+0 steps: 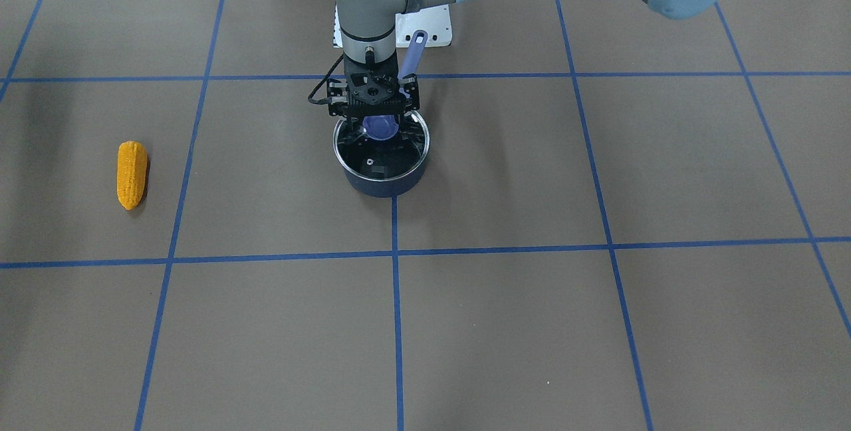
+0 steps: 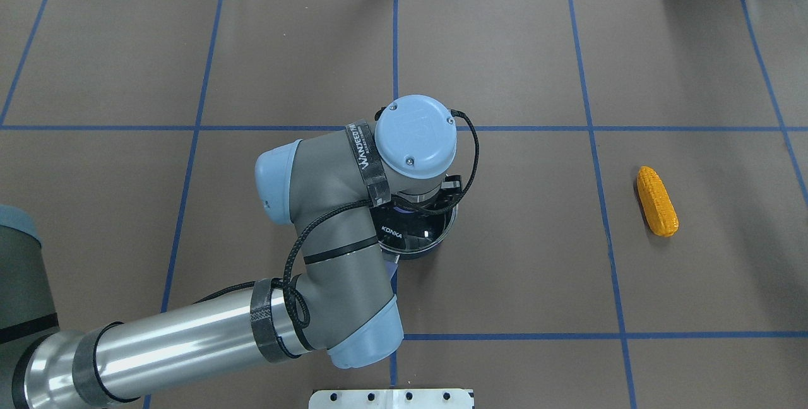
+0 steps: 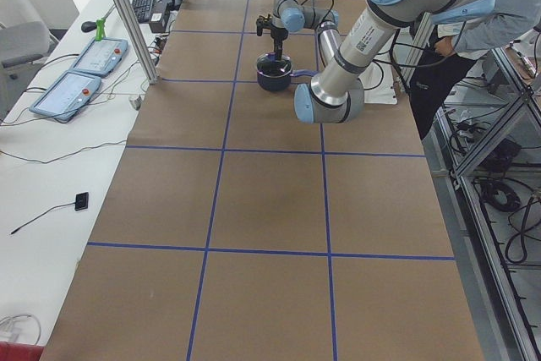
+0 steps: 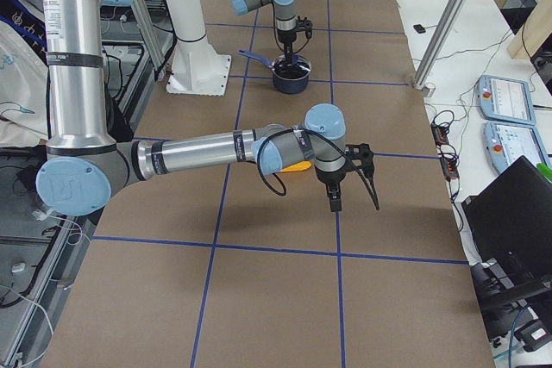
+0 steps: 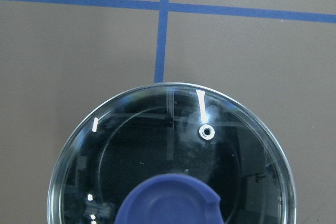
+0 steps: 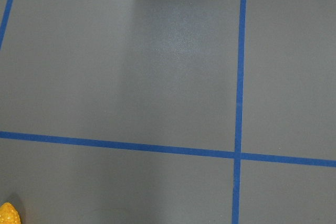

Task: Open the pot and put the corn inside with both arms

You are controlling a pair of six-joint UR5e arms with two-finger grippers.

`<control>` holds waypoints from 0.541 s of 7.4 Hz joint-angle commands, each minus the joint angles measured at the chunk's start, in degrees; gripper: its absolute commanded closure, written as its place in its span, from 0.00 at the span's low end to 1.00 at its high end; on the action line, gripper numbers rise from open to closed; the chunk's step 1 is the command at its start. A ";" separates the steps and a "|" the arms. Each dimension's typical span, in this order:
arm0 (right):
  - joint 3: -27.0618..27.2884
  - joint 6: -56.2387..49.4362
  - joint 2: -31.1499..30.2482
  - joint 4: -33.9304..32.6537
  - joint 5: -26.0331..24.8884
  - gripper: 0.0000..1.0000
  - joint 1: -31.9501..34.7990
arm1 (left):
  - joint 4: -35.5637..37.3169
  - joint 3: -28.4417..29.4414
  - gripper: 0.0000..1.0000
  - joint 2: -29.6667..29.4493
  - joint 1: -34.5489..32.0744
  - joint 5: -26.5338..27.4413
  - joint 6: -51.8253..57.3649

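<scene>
The dark navy pot (image 1: 382,181) stands at the table's middle with its glass lid (image 5: 157,150) on it and its lavender handle (image 1: 415,52) pointing toward the robot. My left gripper (image 1: 377,126) hangs straight down over the lid, open, its fingers on either side of the blue knob (image 5: 168,200). The orange-yellow corn (image 1: 131,173) lies on the table well to my right, and it also shows in the overhead view (image 2: 656,201). My right gripper (image 4: 354,183) hovers next to the corn (image 4: 297,165); I cannot tell if it is open or shut.
Blue tape lines grid the brown table (image 2: 505,49). The robot's white base plate (image 2: 391,398) is at the near edge. A person (image 3: 499,14) stands beside the robot. Control pendants (image 4: 504,96) lie on the side bench.
</scene>
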 commanded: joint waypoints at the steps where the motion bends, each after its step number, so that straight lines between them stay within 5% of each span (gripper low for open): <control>1: 0.00 0.00 0.00 0.00 0.00 0.00 -0.06 | 0.11 -0.19 0.22 0.07 -0.15 0.11 0.03; 4: 0.00 0.00 0.00 0.00 0.00 0.00 -0.06 | 0.55 -0.89 0.39 0.07 -0.68 0.03 0.03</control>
